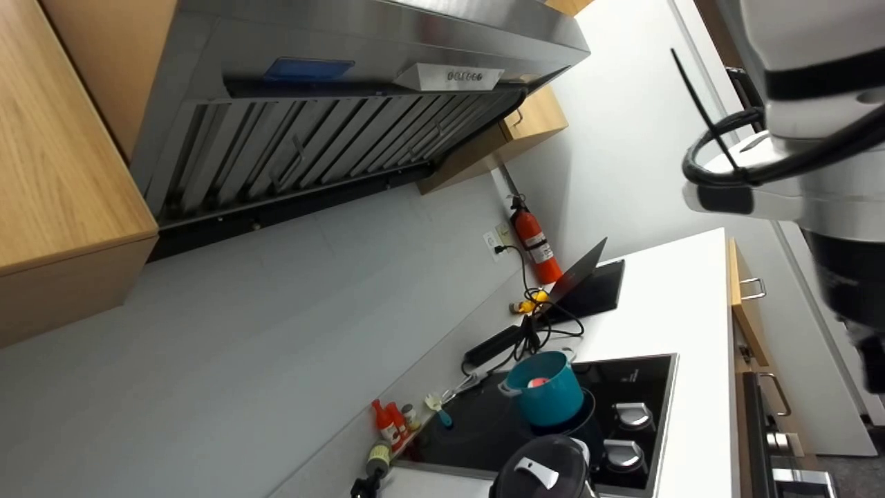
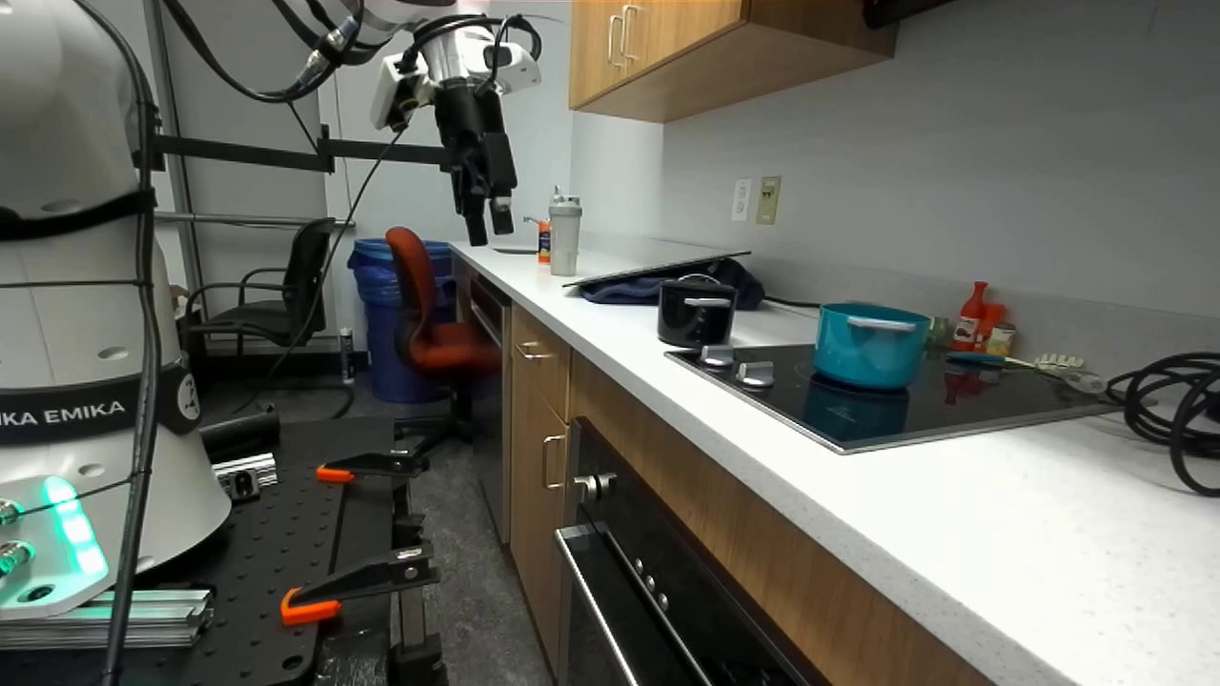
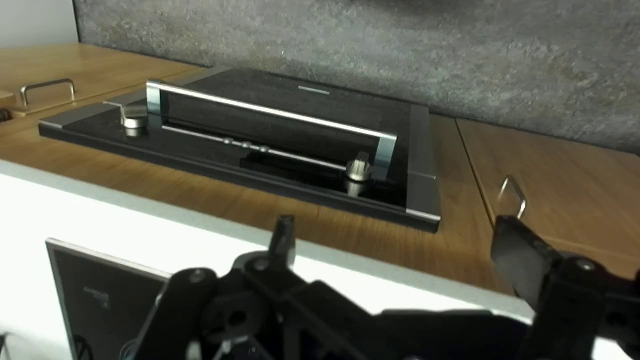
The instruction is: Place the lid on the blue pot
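Plainly upright, the blue pot (image 2: 863, 354) stands on the glossy black top of the stove (image 2: 963, 410), a teal cylinder with smooth, straight sides and an uncovered round mouth facing up. Its pale handles (image 2: 882, 325) jut from two sides just below the rim; the line through them, the pot's longest, slants from lower left to upper right in an exterior view. A small red-and-white thing (image 1: 538, 382) shows inside, too little of it to name. Nearby stands a shiny black pot (image 2: 694, 324), topped by a dark, round lid (image 1: 561, 460) whose light strap handle (image 1: 538, 473) runs from upper left to lower right in an exterior view. Two blunt metal knobs (image 2: 756, 373) sit near the stove's front edge, amid a pale, finely speckled surface (image 2: 1029, 524). Black and blocky, the jaws stand wide apart in the wrist view; in an exterior view they point downward from the white arm (image 2: 67, 324), well away from the blue pot. The wrist view also takes in a dark oven front (image 3: 240, 125), wood-grain cabinets (image 3: 565, 185) and a mottled grey floor (image 3: 500, 65).
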`<state>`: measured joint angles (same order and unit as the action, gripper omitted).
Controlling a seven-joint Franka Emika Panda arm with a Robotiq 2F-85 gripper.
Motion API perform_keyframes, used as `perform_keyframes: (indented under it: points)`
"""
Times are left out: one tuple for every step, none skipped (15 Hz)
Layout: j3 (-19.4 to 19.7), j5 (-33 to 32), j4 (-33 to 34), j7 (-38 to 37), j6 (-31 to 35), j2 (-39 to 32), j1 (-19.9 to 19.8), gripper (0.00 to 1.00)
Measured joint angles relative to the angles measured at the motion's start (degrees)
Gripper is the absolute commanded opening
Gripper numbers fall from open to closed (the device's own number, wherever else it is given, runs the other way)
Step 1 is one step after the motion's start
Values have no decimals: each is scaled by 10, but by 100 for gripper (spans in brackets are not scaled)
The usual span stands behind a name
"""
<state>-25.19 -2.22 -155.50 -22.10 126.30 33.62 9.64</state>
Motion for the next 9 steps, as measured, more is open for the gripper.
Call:
perform_keyframes:
  points:
    - [-3,-20,21,-14,14,-19,-12,100]
    - [-6,-40,47,-29,26,-45,-27,100]
    - [-10,-61,75,-44,35,-74,-42,100]
    - [-12,-83,104,-62,41,-102,-55,100]
    - [-14,-106,133,-79,43,-132,-66,100]
    - [-14,-129,164,-96,43,-163,-75,100]
    - [-13,-153,196,-115,42,-194,-81,100]
    - [-7,-158,213,-118,42,-215,-79,100]
    - [-1,-158,213,-118,42,-221,-74,100]
